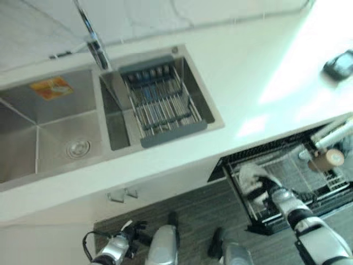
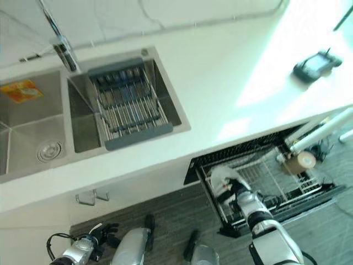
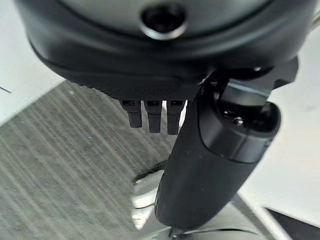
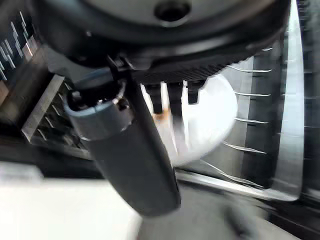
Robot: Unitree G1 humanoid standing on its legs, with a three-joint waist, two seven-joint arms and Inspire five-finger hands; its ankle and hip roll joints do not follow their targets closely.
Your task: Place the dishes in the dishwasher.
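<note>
A white plate (image 4: 210, 120) is at the right hand (image 1: 259, 190), its fingers (image 4: 172, 97) open, and is in the wire rack (image 1: 287, 171) of the pulled-out dishwasher (image 2: 276, 182) (a brown cup (image 1: 326, 160) stands further back in it). The left hand (image 1: 126, 238) is seen low above the floor (image 3: 55, 165), fingers relaxed, nothing held. Above, on the tabletop (image 1: 237, 83), a sink (image 1: 49, 127) holds a drying rack (image 1: 162, 102).
</note>
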